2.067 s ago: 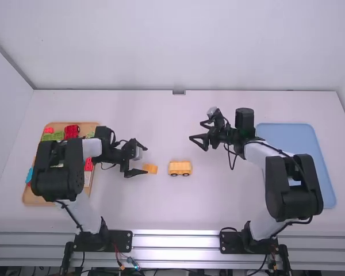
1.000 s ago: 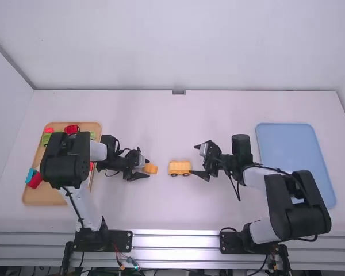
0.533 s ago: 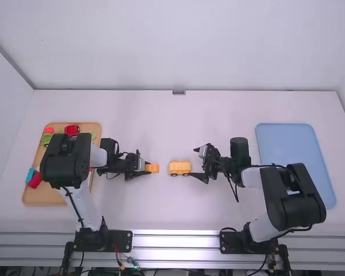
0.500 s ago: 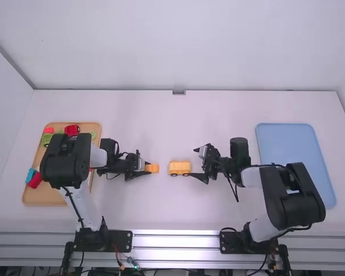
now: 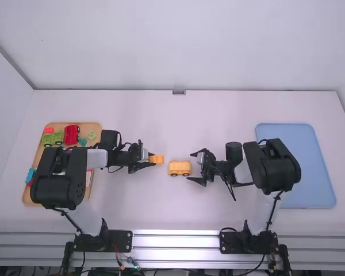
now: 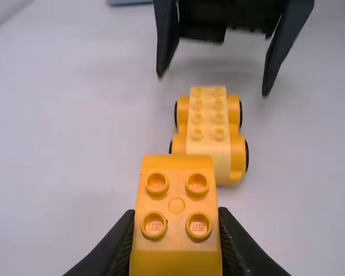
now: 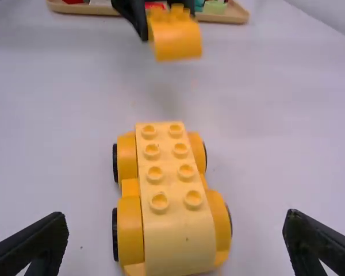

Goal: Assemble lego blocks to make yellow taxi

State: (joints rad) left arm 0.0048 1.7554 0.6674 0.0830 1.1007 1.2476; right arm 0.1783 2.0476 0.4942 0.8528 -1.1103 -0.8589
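Tan and shallow, the tray (image 5: 96,126) at the left of the white desk (image 5: 161,213) holds a mix of toy blocks: a small red block (image 5: 49,130) near its far left corner, a green wheeled base (image 5: 53,139) just below that, a red wheeled block (image 5: 72,134) beside the green one, then a small teal piece (image 5: 83,141) and a round green piece (image 5: 91,135) toward the right side. A blue piece (image 5: 30,174) lies by the tray's left rim, and the left arm passes over the middle, hiding part of what is in there. At the right of the desk lies a blue tray (image 5: 310,167), with the right arm's elbow over its left part. Between the two trays, the yellow wheeled chassis (image 5: 180,168) stands upright on its black wheels, a long paler brick with eight studs running along its top. The left gripper (image 5: 150,160) is closed on an orange-yellow four-stud block (image 6: 176,218), gripping it by its sides, studs up; the block is raised off the desk, just left of the chassis and apart from it. The right gripper (image 5: 190,167) is open with nothing in its grasp, its fingers spread wide near the chassis's right end
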